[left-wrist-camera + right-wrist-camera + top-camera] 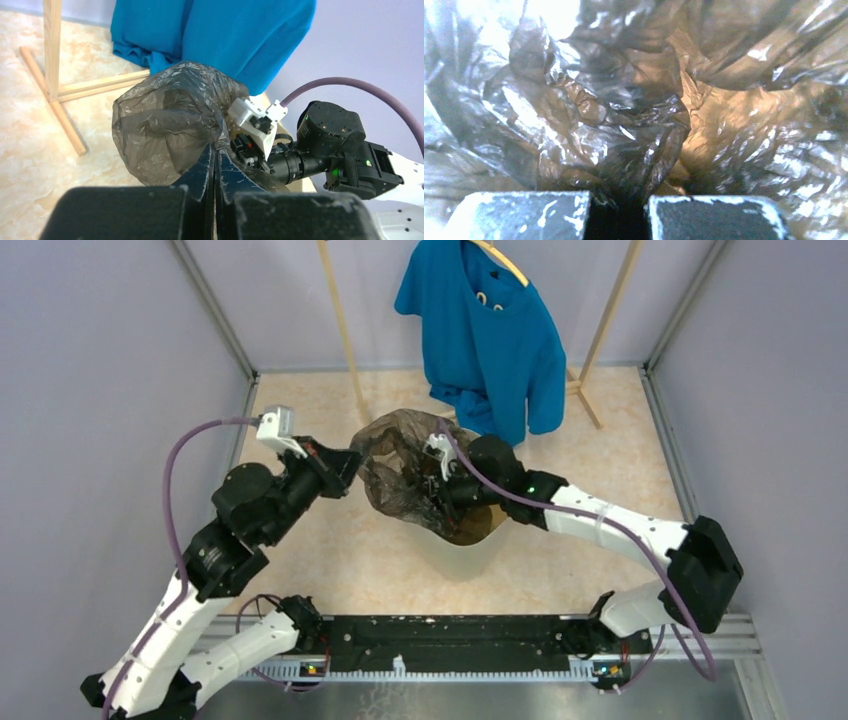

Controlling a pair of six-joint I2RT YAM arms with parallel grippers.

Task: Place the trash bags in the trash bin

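Tightly, the left gripper [215,152] pinches the trash bag [165,120], mid frame. The right gripper [619,200] squeezes its folds inside the trash bin [466,556].

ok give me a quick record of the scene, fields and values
trash bin: upright, between the two arms
trash bag: partly inside it, the rest bulging above the rim
left gripper: shut on the bag's edge
right gripper: inside the bag, apparently pinching a fold
blue T-shirt: hanging on wooden rack behind the bin
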